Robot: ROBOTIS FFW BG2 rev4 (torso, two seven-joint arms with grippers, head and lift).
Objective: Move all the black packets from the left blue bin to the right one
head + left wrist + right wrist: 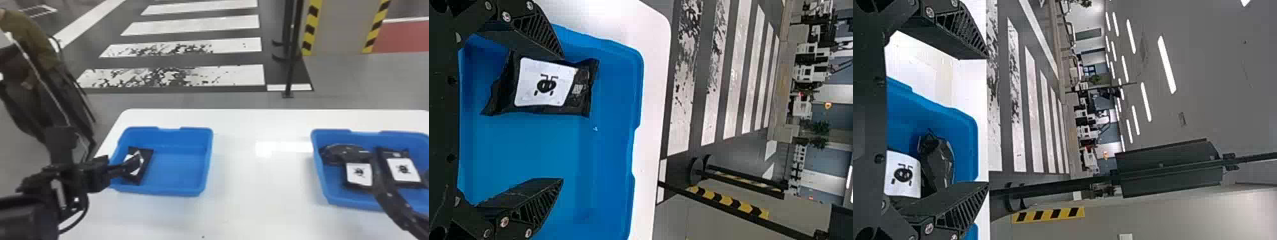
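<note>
Head view: left gripper (135,162) open at left bin (207,159)

The left gripper (562,117) is released, its fingers wide apart in the left wrist view. One finger overlaps the edge of a black packet (546,85) in the left bin; whether it touches, one cannot tell. The right gripper (387,193) is also spread wide, by the right bin (319,178), where other packets (403,170) lie.

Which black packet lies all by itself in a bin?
The white-labelled black packet in the left blue plastic bin; the other black packets lie together in the right blue bin.
</note>
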